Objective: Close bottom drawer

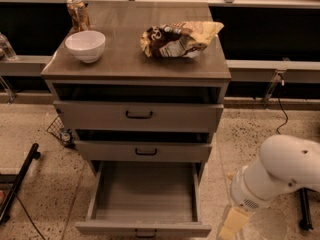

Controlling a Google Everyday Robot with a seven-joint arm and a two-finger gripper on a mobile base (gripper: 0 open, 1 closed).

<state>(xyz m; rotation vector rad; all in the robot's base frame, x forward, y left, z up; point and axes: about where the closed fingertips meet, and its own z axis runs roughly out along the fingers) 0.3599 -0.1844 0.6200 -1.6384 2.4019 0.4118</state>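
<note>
The bottom drawer (145, 196) is the lowest of three grey-brown drawers and is pulled far out, showing its empty inside. Its shallow front panel (144, 229) with a small black handle lies at the lower edge of the view. The middle drawer (145, 151) and top drawer (139, 115) above it stand slightly out. My gripper (227, 229) is a yellowish piece at the end of the white arm (280, 176), low on the right, just beside the bottom drawer's front right corner and partly cut off by the frame edge.
On the cabinet top (125, 59) stand a white bowl (86, 45), a can (78, 14) and a crumpled chip bag (177, 38). A black stand leg (20, 181) lies on the floor at left. A cable (282, 109) and a black post (304, 209) are at right.
</note>
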